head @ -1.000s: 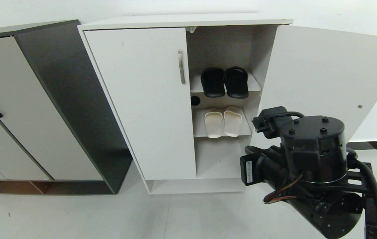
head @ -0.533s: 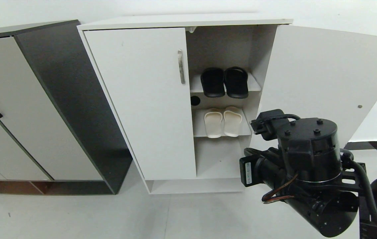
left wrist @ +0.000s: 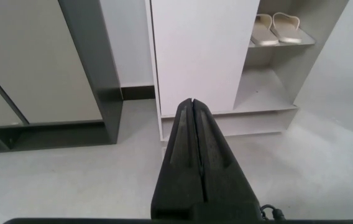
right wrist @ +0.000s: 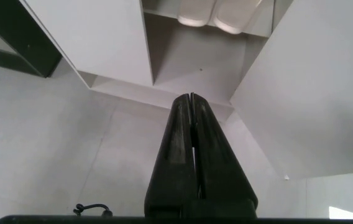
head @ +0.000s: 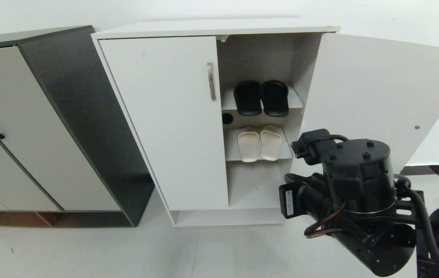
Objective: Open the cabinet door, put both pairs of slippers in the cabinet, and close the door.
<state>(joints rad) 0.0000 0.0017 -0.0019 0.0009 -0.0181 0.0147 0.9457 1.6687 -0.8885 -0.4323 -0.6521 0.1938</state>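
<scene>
Closing the door looks to be the step in hand, since both pairs are already inside. Nearest, the right tool (right wrist: 192,102) has its fingers pressed together with nothing between them. It hangs low over the floor (head: 88,251) before the white cabinet (head: 211,27), just beside the inner face of the open right door (head: 374,88). The left tool (left wrist: 192,106) is likewise pinched closed and empty, pointing toward the foot of the shut left door (head: 165,119).

Farther in, the cream slippers (head: 259,144) lie side by side on the middle shelf (head: 288,154), and the black slippers (head: 261,98) sit on the shelf above.

To do it well, the right arm (head: 358,185) would first have to clear the door's swing, as it stands inside that arc. It should then come round to the free edge or outer face. A push with the flat of the closed fingers, following the curve about the hinges, suits better than a grasp. Ease off near the end so the panel meets the frame without bouncing. The cream pair reaches close to its shelf's front edge — worth watching.

Off to the left stands a dark grey cabinet (head: 68,116), which plays no part.
</scene>
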